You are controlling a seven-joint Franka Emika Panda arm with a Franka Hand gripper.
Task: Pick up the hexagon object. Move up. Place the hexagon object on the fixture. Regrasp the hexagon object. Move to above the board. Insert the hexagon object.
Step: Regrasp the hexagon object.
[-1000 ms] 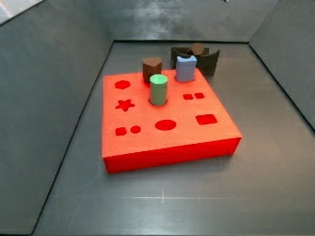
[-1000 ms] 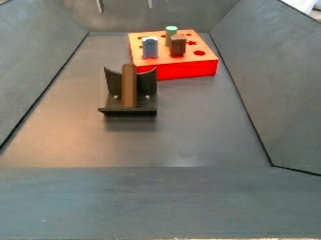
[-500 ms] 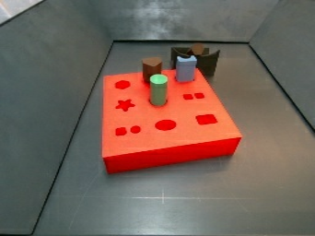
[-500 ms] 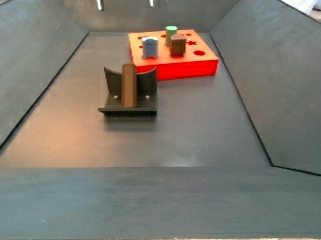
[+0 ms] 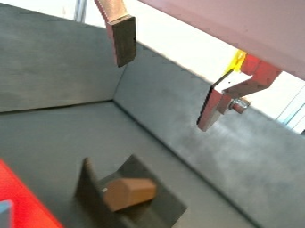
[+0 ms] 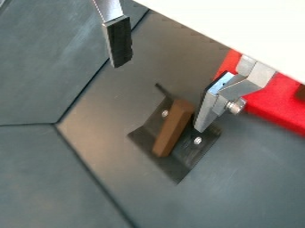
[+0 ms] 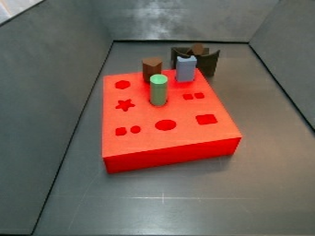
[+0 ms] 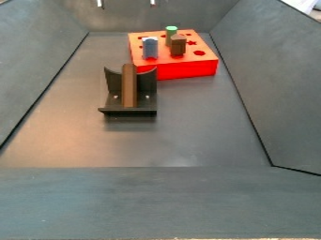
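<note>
The hexagon object (image 6: 176,127), a slim dark brown peg, rests in the notch of the dark fixture (image 6: 181,158). In a wrist view its hexagonal end (image 5: 128,190) faces the camera. In a side view it leans in the fixture (image 8: 111,89) as a brown bar (image 8: 129,84). My gripper (image 6: 165,71) is open and empty, well above the fixture, with its silver fingers (image 5: 121,40) wide apart. In a side view only its fingertips (image 8: 99,6) show at the upper edge. The red board (image 7: 185,138) lies beside the fixture (image 7: 211,63).
On the board stand a green round peg (image 7: 157,89), a blue-grey peg (image 7: 185,66) and a stubby brown peg (image 7: 151,67). Several cut-out holes show on its top. Sloped dark grey walls (image 8: 38,84) enclose the floor.
</note>
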